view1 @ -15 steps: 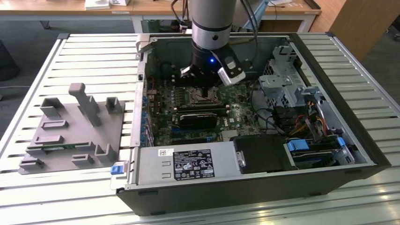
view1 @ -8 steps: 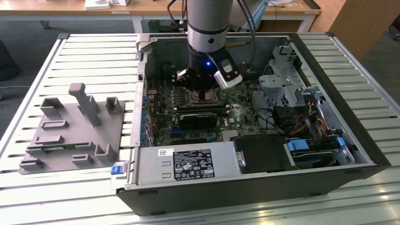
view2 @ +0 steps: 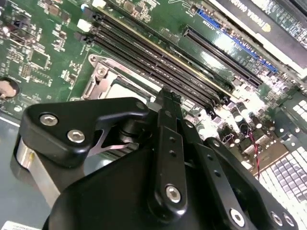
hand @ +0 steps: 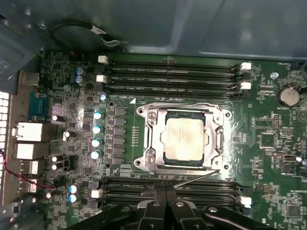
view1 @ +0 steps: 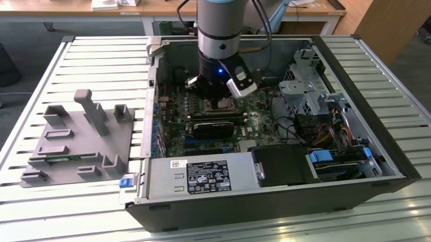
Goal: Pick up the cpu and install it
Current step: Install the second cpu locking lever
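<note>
- Exterior view: the arm reaches down into the open computer case [view1: 377, 166], which lies on a slatted table [view1: 101, 55]. The gripper [view1: 217, 96] hangs low over the motherboard [view1: 202, 136], right above the socket area. A grey holder tray [view1: 74, 141] sits on the table at the exterior view's left, close beside the case.
- Second wrist view: the gripper [view2: 165, 103] has its black fingers [view2: 168, 143] drawn together with nothing between them; it looks closed and empty. Past the fingertips lies part of the socket's metal frame [view2: 98, 79], with the memory slots [view2: 158, 60] just beside it.
- First wrist view: the cpu [hand: 184, 138] lies flat inside the socket [hand: 153, 160], its silver-grey lid facing up, between two banks of memory slots. The frame appears to be open around it, though I can't be sure it isn't latched. The gripper's fingertips [hand: 165, 203] sit near the socket, apart from the chip.
- Handling: the cpu is likely light, rigid and thin, with a slick metal top and a delicate underside. Its opposite edges are the place to grip, gently and level.
</note>
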Available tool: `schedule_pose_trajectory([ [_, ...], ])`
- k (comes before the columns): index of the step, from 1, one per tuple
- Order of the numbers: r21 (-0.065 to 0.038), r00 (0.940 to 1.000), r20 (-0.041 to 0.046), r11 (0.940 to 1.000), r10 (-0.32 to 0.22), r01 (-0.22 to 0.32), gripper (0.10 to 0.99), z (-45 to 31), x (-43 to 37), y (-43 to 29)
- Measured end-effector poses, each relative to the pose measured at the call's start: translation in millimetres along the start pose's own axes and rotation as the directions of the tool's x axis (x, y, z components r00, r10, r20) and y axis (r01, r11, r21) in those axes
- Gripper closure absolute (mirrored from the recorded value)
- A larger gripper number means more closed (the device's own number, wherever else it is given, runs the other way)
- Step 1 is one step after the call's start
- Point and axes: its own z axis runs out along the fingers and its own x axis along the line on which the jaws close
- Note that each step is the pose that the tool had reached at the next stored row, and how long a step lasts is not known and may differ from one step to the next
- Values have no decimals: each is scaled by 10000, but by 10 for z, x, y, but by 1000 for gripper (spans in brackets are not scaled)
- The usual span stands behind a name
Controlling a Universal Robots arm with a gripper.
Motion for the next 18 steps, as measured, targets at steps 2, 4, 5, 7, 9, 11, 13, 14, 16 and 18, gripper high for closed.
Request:
schedule_pose_trajectory([
  [2, 0, 10000, 0, 10000, -1, 1, 980, 36, 4, -3],
  [4, 1, 10000, -1, 10000, -1, 1, 980, 72, 8, -6],
  [5, 1, 10000, -1, 10000, -1, 1, 980, 91, 9, -7],
  [7, 0, 10000, -2, 10000, 0, 0, 980, 126, 13, -10],
  [9, -35, 10000, -1, 10000, 0, 0, 980, 151, 22, -12],
  [11, -99, 10000, 0, 10000, 0, 0, 980, 162, 29, -14],
  [13, -323, 10000, 7, 9995, 3, -3, 980, 162, 57, -25],
  [14, -417, 10000, 10, 9991, 3, -2, 980, 162, 68, -34],
  [16, -546, 10000, 14, 9985, 5, -4, 980, 162, 86, -56],
  [18, -612, 10000, 15, 9981, 5, -4, 980, 162, 97, -87],
])
